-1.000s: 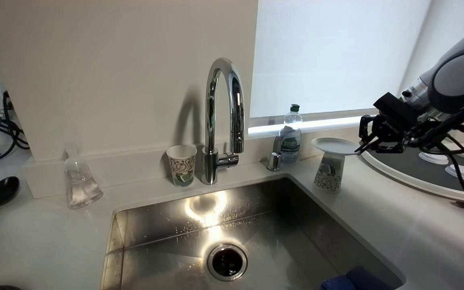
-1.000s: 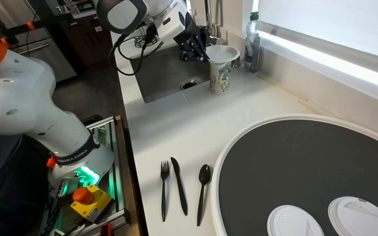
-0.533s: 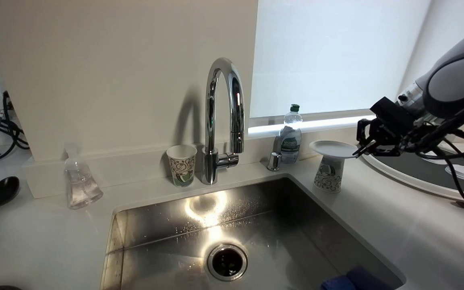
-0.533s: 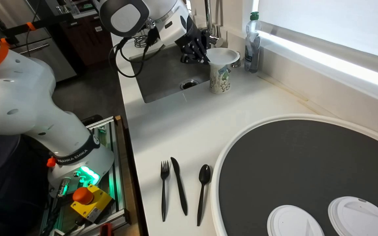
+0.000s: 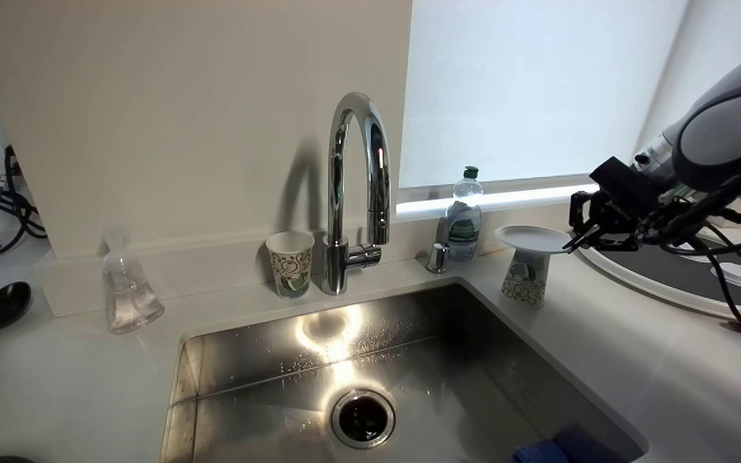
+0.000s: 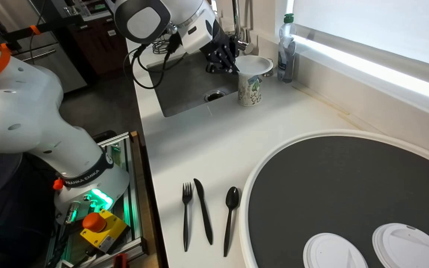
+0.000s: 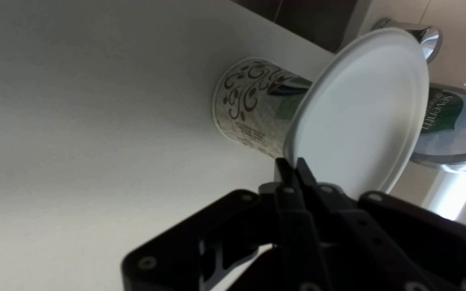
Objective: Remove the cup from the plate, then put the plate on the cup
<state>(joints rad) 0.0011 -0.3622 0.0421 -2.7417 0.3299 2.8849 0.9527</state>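
Observation:
The white plate (image 5: 531,238) lies over the top of a patterned paper cup (image 5: 523,286), which stands upside down on the counter beside the sink. It looks slightly tilted and seems to touch the cup's base; I cannot tell if the cup bears its weight. My gripper (image 5: 571,245) pinches the plate's rim on the near side. The wrist view shows one fingertip on each side of the rim (image 7: 290,159), with the plate (image 7: 362,109) partly hiding the cup (image 7: 253,105). No plain grey-blue cup shows in any view.
A soap bottle (image 5: 464,225) stands behind the cup. An upright patterned cup (image 5: 291,263) is by the faucet (image 5: 335,267). A large round dark tray (image 6: 333,178) holds white lids (image 6: 333,253). A black fork (image 6: 187,193), knife (image 6: 204,212) and spoon (image 6: 232,198) lie on the counter.
Over the last second my gripper and the plate have come down a little over the upside-down cup. In the last half second they barely moved. The cup has stayed in place.

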